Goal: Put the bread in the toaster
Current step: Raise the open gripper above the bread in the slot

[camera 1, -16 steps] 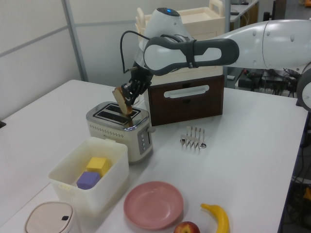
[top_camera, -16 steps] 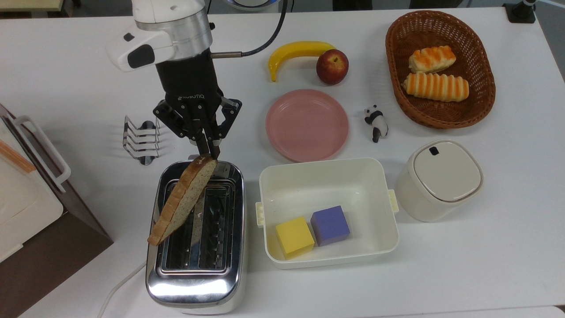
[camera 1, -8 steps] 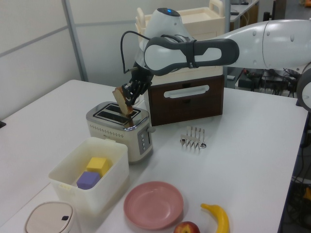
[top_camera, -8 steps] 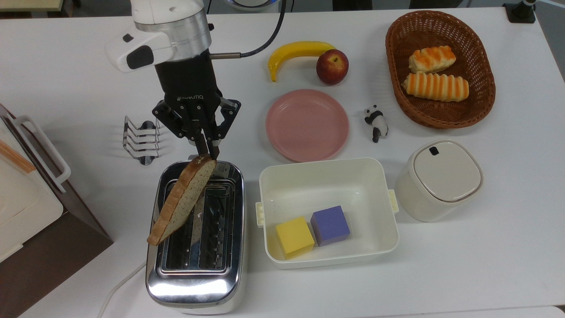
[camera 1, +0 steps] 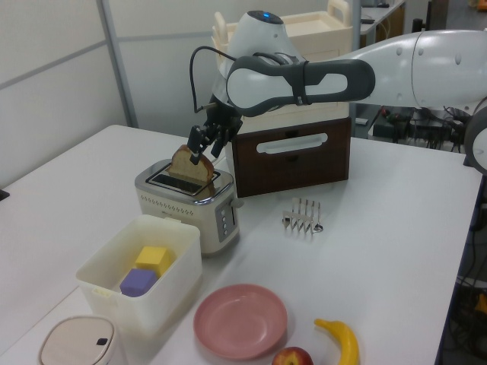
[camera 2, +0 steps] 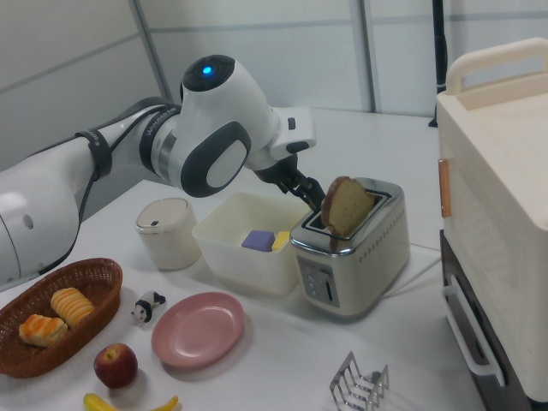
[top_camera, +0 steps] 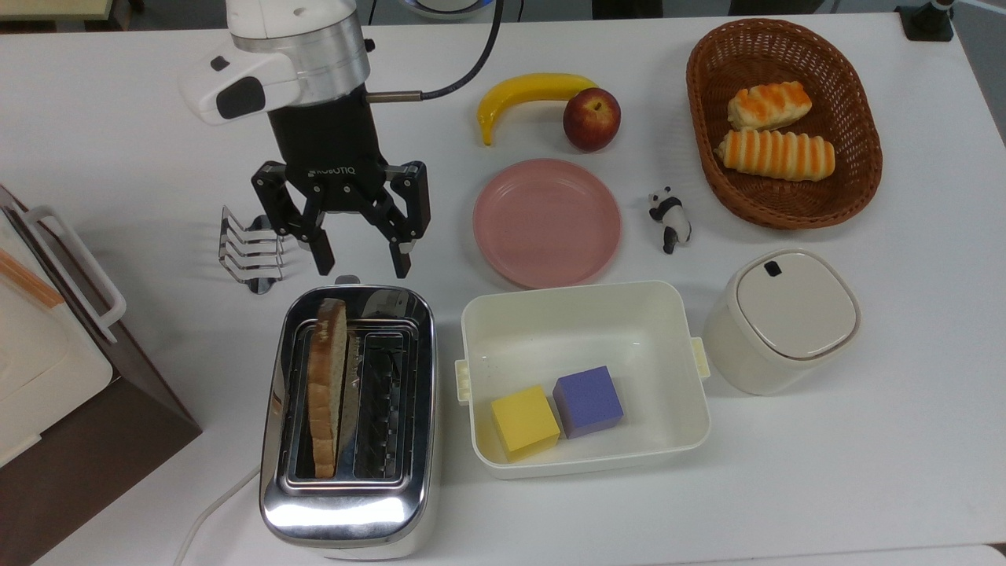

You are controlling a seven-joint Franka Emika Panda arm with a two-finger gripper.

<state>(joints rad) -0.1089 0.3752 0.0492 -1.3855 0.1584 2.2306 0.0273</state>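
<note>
Toaster (top_camera: 350,503) loaded: bread (top_camera: 324,385) stands on edge in the top view's left slot, upper part sticking out above it. My gripper (top_camera: 360,255) is spread wide, empty, just past the toaster's end. Placement looks done; only backing off remains.

White glossy arm shells are gleaming, dark grey bands wrapping the joints, a blue light glowing on the rounded wrist housing. A brushed silver collar is capping the black gripper (top_camera: 360,263), white lettering showing on its body, a black cable trailing off behind.
</note>
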